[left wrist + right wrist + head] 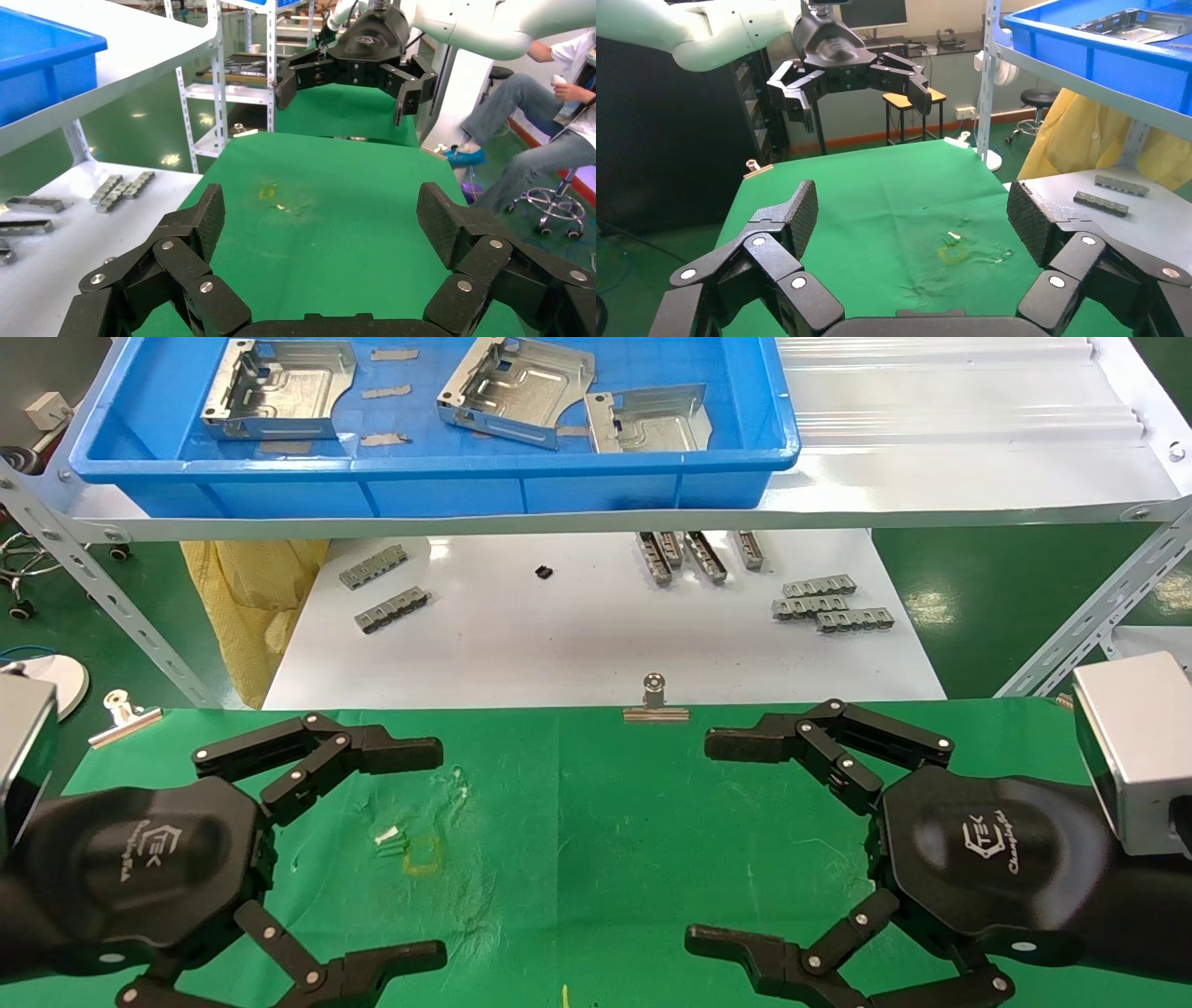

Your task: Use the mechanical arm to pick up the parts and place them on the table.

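- Green cloth covers the table (pixel 577 822); a faint yellow mark (pixel 421 857) lies on it toward the left side, and a binder clip (pixel 656 699) grips its far edge.
- The left gripper (pixel 440 852) hovers over the table's left side, fingers spread wide, holding nothing. Its fingertips point inward toward the table centre.
- The right gripper (pixel 705 842) hovers over the table's right side in a mirrored pose, fingers likewise spread wide and empty, facing the left gripper.
- Three silvery parts (pixel 279 390) (pixel 515 391) (pixel 649 419) lie in the blue tray (pixel 438 491) on the raised shelf, well apart from both grippers.
- Small grey strips (pixel 833 603) rest on the white board (pixel 596 645) below the shelf.
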Available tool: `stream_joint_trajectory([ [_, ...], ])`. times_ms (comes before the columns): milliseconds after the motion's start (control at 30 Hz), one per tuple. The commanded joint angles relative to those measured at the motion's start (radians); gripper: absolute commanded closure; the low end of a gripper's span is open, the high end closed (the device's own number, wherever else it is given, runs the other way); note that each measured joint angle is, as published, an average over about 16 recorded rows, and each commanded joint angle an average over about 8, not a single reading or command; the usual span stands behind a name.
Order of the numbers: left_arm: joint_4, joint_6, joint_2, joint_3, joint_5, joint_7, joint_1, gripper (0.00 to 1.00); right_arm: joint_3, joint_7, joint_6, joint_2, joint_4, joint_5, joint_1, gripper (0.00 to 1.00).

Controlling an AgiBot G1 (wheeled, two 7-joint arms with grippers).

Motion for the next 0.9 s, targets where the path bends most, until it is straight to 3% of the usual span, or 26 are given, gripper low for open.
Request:
stream_joint_trajectory([
  [33, 0.000, 0.000, 0.000, 0.000, 0.000, 0.000, 0.000, 0.00, 0.000, 0.000, 0.000, 0.000, 0.000, 0.000, 0.000, 0.00],
  [367, 0.000, 0.000, 0.000, 0.000, 0.000, 0.000, 0.000, 0.00, 0.000, 0.000, 0.000, 0.000, 0.000, 0.000, 0.000, 0.00],
  [400, 0.000, 0.000, 0.000, 0.000, 0.000, 0.000, 0.000, 0.00, 0.000, 0.000, 0.000, 0.000, 0.000, 0.000, 0.000, 0.07],
  [633, 0.000, 0.000, 0.000, 0.000, 0.000, 0.000, 0.000, 0.00, 0.000, 0.000, 0.000, 0.000, 0.000, 0.000, 0.000, 0.95],
  [667, 0.000, 0.000, 0.000, 0.000, 0.000, 0.000, 0.000, 0.00, 0.000, 0.000, 0.000, 0.000, 0.000, 0.000, 0.000, 1.00],
  [900, 0.000, 0.000, 0.000, 0.000, 0.000, 0.000, 0.000, 0.00, 0.000, 0.000, 0.000, 0.000, 0.000, 0.000, 0.000, 1.00],
])
